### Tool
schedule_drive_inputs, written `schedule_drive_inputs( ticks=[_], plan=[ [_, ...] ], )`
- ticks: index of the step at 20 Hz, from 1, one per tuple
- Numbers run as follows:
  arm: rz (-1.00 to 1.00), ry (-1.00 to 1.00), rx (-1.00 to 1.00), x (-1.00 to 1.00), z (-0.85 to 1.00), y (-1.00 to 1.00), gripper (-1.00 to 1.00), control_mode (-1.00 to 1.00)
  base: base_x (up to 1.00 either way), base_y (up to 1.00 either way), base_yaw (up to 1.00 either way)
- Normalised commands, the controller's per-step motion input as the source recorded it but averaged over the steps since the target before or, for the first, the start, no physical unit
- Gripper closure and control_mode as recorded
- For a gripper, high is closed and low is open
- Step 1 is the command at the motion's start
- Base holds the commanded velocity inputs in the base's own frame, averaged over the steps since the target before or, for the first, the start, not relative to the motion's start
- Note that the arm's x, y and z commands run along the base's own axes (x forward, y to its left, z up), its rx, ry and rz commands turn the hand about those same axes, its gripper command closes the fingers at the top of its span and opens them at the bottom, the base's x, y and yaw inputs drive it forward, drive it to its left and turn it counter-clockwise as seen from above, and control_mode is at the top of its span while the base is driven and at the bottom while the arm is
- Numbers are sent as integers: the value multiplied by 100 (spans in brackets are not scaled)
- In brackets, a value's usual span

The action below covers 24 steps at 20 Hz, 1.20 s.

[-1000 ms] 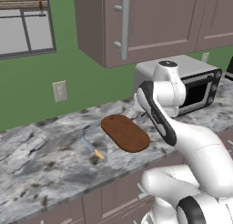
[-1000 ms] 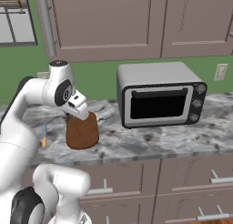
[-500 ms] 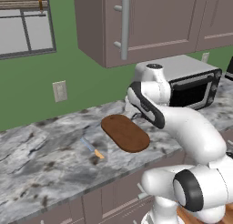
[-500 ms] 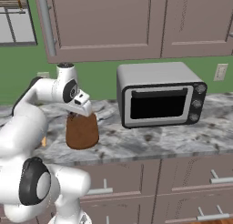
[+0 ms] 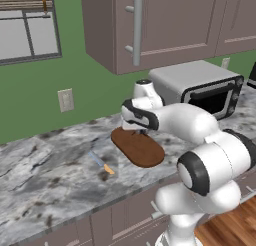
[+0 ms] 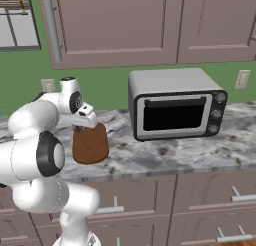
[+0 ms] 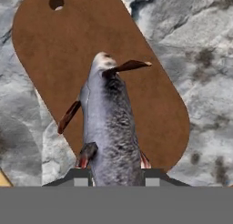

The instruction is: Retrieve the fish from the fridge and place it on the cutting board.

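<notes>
Green wall, grey-brown cabinets, marbled counter, window, perhaps wooden floor.

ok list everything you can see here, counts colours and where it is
fish: one, grey with thin dark fins, clamped in the gripper, hanging over the cutting board
cutting board: one, dark brown, flat on the counter left of the microwave, with a hole at one end
utensil: one, thin, blue and orange, on the counter left of the board
microwave: one, silver with a dark door, at the back of the counter
counter: one, grey marbled stone
upper cabinets: brown-grey, with a long bar handle
lower cabinets: brown-grey, with small handles
wall outlets: two, pale, on the green wall
window: one, upper left
gripper: one, dark tips, shut on the fish
arm: one, white with dark joints
</notes>
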Motion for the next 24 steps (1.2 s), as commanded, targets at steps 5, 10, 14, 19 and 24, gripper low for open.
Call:
schedule_drive_inputs(
  ticks=[5,10,14,19,24],
  plan=[
    [4,4,-9,53,-50,0,100,-100,0,0,0],
    [2,13,-1,44,-45,-4,100,-100,0,0,0],
    [1,17,0,24,-52,-9,100,-100,0,0,0],
    [1,10,1,7,-43,-7,100,-100,0,0,0],
    [1,0,4,1,-21,0,100,-100,0,0,0]
  ],
)
